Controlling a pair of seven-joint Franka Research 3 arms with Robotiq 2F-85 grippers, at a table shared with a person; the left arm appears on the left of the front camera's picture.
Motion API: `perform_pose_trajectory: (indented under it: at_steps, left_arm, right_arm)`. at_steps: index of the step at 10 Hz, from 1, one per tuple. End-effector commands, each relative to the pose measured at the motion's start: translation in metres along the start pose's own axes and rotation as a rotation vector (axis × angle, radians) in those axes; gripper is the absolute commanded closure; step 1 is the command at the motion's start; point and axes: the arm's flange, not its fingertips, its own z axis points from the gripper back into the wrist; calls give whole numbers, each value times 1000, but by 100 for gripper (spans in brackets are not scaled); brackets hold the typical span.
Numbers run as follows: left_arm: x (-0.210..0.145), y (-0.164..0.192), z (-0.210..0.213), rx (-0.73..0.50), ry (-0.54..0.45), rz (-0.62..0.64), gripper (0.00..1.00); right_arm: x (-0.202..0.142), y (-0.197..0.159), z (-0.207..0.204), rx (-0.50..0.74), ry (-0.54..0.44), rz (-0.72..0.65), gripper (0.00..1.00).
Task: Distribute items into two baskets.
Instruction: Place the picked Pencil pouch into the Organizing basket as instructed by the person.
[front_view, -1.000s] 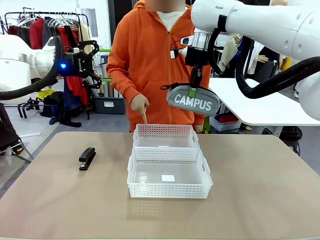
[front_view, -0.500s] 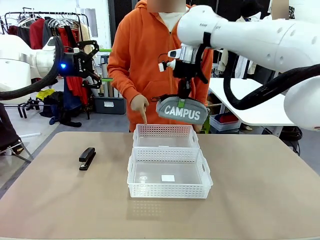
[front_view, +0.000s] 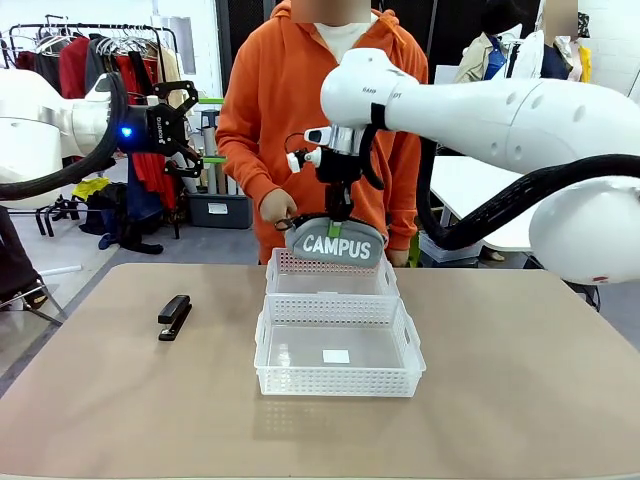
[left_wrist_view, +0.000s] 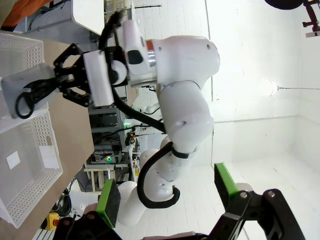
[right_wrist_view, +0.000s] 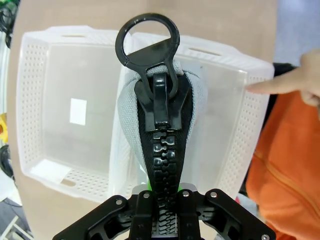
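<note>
**Counter** (front_view: 520, 400): tan and flat, lying below both pincers.

**Person:** stands beyond the right pincer (front_view: 337, 217). 1 hand (front_view: 279, 207) is just beside the pouch on the robot's left, finger pointing down at the far basket's rim. It is the only obstruction, and likely at risk if the load swings.

**2 baskets:** alike, touching end to end. The far basket (front_view: 300, 266) sits directly beneath the right pincer. The near basket (front_view: 338, 381) lies below it and toward the robot.

**Pouch** (front_view: 335, 246): grey, lettered "CAMPUS". It hangs under the right pincer, clamped along the zipper seam, just above the far basket. It looks soft and light and sags from the pinch. The ridged zipper line seems the surest hold.

**Left pincer** (front_view: 211, 130): spread wide and empty, raised well apart from the baskets.

**Stapler** (front_view: 175, 316): black, on the counter below the left pincer and far to the right pincer's left. Probably rigid, dense and smooth, best taken across its narrow middle.
</note>
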Motion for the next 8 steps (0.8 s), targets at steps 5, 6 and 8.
perform_pose_trajectory:
  at_steps: [5, 6, 8]
  left_arm:
    - [0, -2, 1, -4, -2, -2, 0]
    - [0, -2, 1, -4, -2, -2, 0]
    - [0, -2, 1, -4, -2, -2, 0]
  right_arm:
    - [12, -26, -52, -29, 151, 19, 100]
    - [11, -27, -62, -27, 166, 9, 100]
    - [7, -28, -76, -40, 195, -31, 100]
